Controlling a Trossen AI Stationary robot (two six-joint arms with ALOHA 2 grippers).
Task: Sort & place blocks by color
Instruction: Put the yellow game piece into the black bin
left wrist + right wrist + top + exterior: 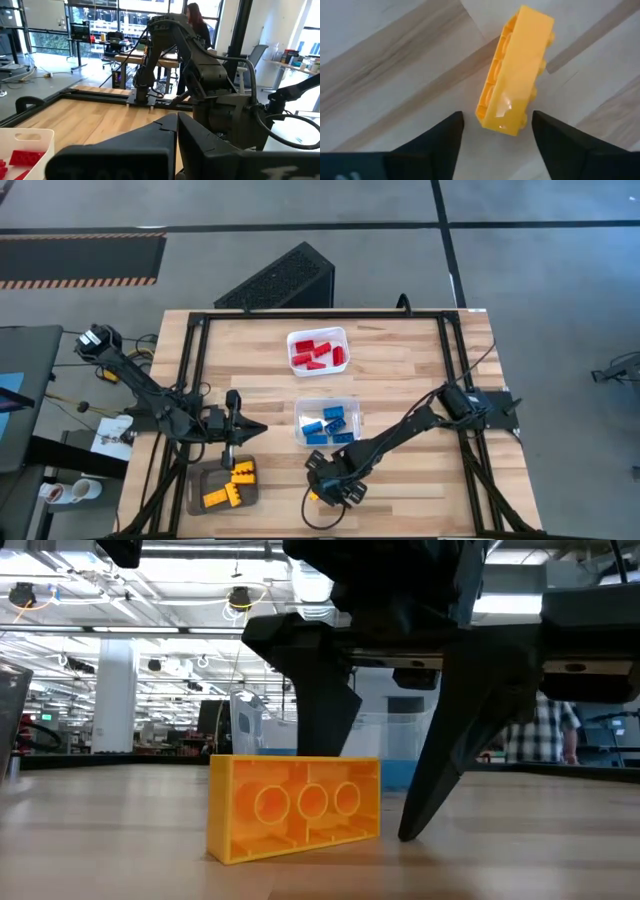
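One yellow block [295, 807] on its long side

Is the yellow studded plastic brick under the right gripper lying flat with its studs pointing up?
No, the yellow studded plastic brick stands on its long side on the wooden table, its hollow underside facing the low camera.

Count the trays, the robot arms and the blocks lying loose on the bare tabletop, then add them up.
Trays: 3: white tray, clear tray, grey tray
Robot arms: 2: left arm, right arm
Loose blocks: 1: yellow block
Total: 6
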